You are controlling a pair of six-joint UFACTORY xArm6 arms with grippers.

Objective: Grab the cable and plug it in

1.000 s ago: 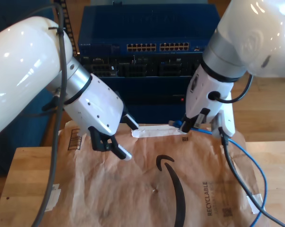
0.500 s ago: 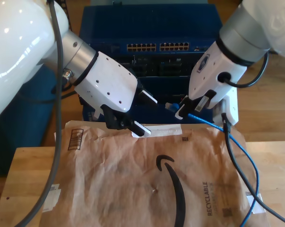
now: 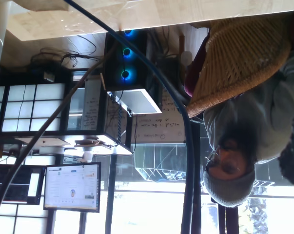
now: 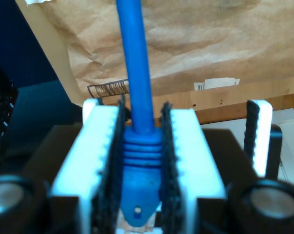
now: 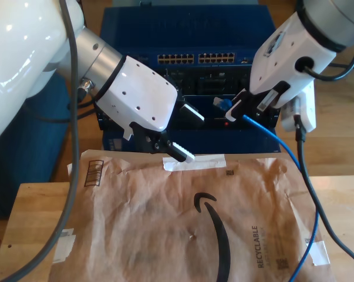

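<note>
Lifted higher, my second gripper (image 5: 240,107) clamps the cable (image 5: 280,148), plug aimed toward the exterior view's left.

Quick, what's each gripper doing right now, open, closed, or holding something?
My first gripper: open, holding nothing.
My second gripper: closed on the cable at its plug end.

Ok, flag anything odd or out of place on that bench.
The brown paper mailer is creased and overhangs the wooden table. A strip of tape sits crooked at its far edge. Nothing looks spilled or broken.
</note>
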